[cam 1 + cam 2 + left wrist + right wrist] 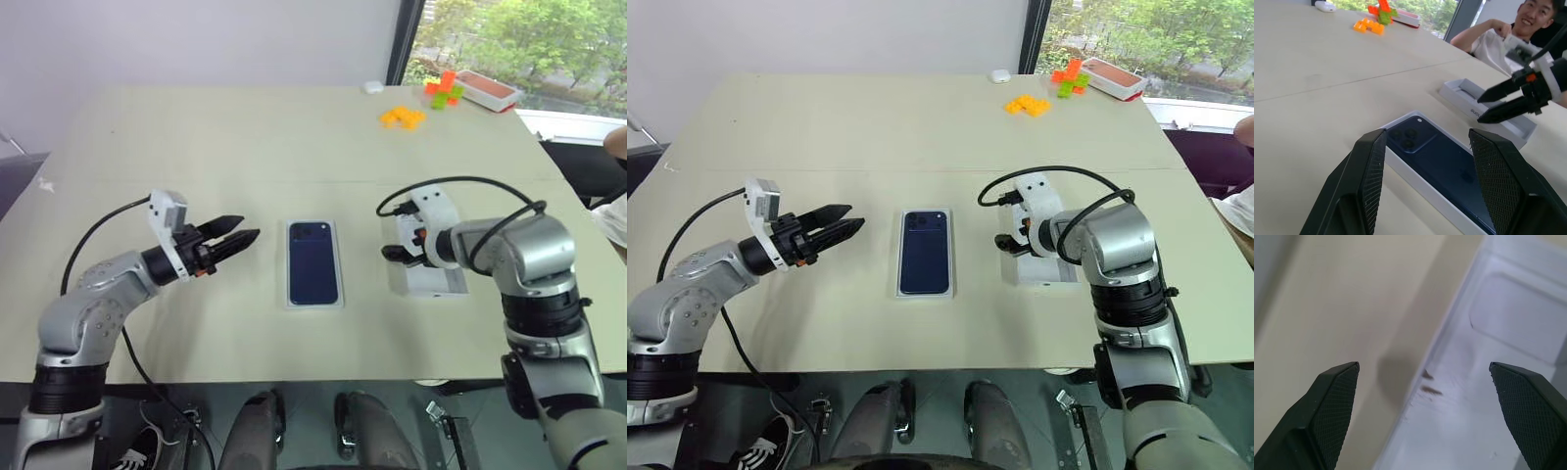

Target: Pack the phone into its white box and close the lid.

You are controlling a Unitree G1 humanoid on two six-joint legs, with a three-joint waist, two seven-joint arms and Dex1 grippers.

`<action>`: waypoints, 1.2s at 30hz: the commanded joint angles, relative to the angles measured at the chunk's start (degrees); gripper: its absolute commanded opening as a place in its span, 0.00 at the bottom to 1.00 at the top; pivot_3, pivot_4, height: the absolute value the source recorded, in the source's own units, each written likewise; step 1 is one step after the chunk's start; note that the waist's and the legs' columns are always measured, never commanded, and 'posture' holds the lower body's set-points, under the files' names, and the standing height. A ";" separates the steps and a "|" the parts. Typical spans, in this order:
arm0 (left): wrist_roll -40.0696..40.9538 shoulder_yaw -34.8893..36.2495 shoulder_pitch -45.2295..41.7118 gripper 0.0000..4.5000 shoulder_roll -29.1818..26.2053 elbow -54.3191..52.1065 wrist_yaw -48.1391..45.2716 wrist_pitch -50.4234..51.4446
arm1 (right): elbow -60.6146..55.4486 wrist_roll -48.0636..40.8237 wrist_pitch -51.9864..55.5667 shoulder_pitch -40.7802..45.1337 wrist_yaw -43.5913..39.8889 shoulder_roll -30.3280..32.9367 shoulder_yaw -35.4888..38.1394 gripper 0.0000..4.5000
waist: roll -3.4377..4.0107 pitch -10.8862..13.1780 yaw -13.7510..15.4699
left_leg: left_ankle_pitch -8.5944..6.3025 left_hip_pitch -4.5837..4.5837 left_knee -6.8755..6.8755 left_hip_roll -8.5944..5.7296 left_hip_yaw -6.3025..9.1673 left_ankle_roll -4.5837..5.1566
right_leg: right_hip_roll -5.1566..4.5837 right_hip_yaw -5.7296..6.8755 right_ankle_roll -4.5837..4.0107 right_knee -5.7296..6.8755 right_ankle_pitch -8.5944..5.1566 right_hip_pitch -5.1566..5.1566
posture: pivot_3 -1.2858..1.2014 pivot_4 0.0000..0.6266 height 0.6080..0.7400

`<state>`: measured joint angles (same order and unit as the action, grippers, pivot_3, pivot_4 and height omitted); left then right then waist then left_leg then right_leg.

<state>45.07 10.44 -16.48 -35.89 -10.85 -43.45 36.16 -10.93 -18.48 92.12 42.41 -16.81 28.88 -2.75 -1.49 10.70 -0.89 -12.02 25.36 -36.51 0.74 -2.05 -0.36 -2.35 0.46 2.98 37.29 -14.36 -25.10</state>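
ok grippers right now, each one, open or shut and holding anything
left gripper: open, holding nothing, beside the phone.
right gripper: open wide, holding nothing, over the lid.

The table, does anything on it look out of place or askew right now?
Nothing looks spilled or damaged. The phone lies flat in the white box, squared to the table edge. The lid lies open side up beside it, under the right gripper. Orange blocks lie loosely heaped at the far side.
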 commanded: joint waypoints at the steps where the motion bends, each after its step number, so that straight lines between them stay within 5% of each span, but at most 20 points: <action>1: -0.45 1.33 0.73 0.63 -0.41 -2.22 -0.99 -1.10 | 0.02 -2.36 0.38 0.60 4.14 -2.11 2.85 1.00 | 0.00 0.00 -0.22 | 0.00 -0.01 -0.02 0.03 0.00 0.00 | 0.04 -0.02 0.01 0.03 0.00 0.00 | 0.52 0.24 1.00; 7: -1.02 2.10 1.74 0.63 -1.08 -2.31 -2.15 -1.70 | 3.75 -4.89 0.38 3.39 10.70 -6.56 4.61 1.00 | 0.00 0.00 -0.10 | 0.00 -0.02 -0.16 0.21 0.01 0.00 | 0.34 -0.09 0.01 0.14 0.01 0.00 | 0.52 0.24 1.00; 24: -1.23 1.10 1.17 0.63 0.49 -3.29 -0.13 -1.13 | 7.54 -13.52 0.38 3.73 22.30 -6.76 4.66 1.00 | 0.00 0.00 -0.04 | -0.01 -0.02 -0.51 0.31 0.04 0.02 | 0.45 -0.14 -0.04 0.21 0.02 0.14 | 0.52 0.24 1.00; 27: -1.48 0.90 1.06 0.62 0.95 -3.32 0.40 -1.25 | 8.04 -15.40 0.38 3.60 24.07 -6.53 5.10 0.80 | 0.00 0.00 -0.04 | -0.01 -0.02 -0.51 0.32 0.04 0.02 | 0.46 -0.14 -0.04 0.21 0.02 0.14 | 0.52 0.24 1.00; 33: -1.29 1.18 0.93 0.62 1.32 -3.58 1.02 -0.82 | 8.41 -17.71 0.38 3.68 26.63 -5.04 3.22 0.14 | 0.00 -0.01 -0.09 | -0.01 -0.03 -0.52 0.34 0.04 0.02 | 0.53 -0.16 -0.04 0.21 0.03 0.15 | 0.52 0.24 1.00; 36: -1.45 1.22 1.05 0.62 1.27 -3.46 1.04 -0.93 | 8.78 -18.66 0.38 3.86 27.58 -5.03 3.39 0.14 | 0.00 -0.01 -0.07 | -0.01 -0.04 -0.53 0.35 0.04 0.02 | 0.56 -0.16 -0.05 0.21 0.03 0.16 | 0.52 0.24 1.00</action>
<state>43.74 10.80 -14.95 -34.61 -12.47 -42.32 35.67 -2.18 -36.25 92.12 45.46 9.94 23.27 0.44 -1.49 10.70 -0.96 -12.03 25.32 -37.05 1.10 -2.00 -0.34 -1.80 0.30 2.93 37.50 -14.33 -24.93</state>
